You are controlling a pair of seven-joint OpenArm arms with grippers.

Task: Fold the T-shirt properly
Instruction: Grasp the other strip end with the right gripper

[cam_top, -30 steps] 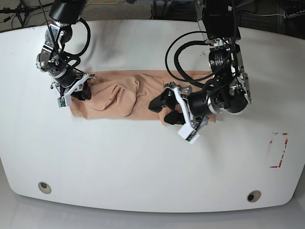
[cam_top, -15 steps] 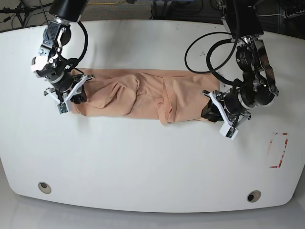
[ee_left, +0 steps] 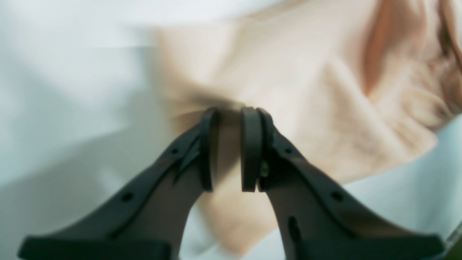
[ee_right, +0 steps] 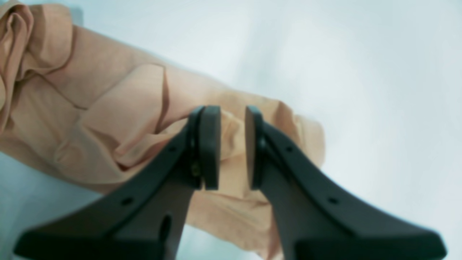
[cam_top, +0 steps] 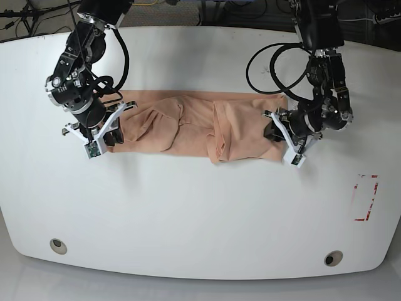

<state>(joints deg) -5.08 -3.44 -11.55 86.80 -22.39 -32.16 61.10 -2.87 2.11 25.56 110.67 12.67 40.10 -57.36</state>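
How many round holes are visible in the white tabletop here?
2, both near the front edge in the base view: one hole at front left, the other hole at front right. The arms and the T-shirt could hide more.

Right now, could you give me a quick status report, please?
Left gripper empty above T-shirt end. Right gripper empty above opposite end. Shirt a wrinkled strip on table. Nothing in the way.

The peach T-shirt (cam_top: pixel 200 128) lies on the tabletop (cam_top: pixel 200 213) as a long wrinkled band, folded lengthwise, with several soft creases.
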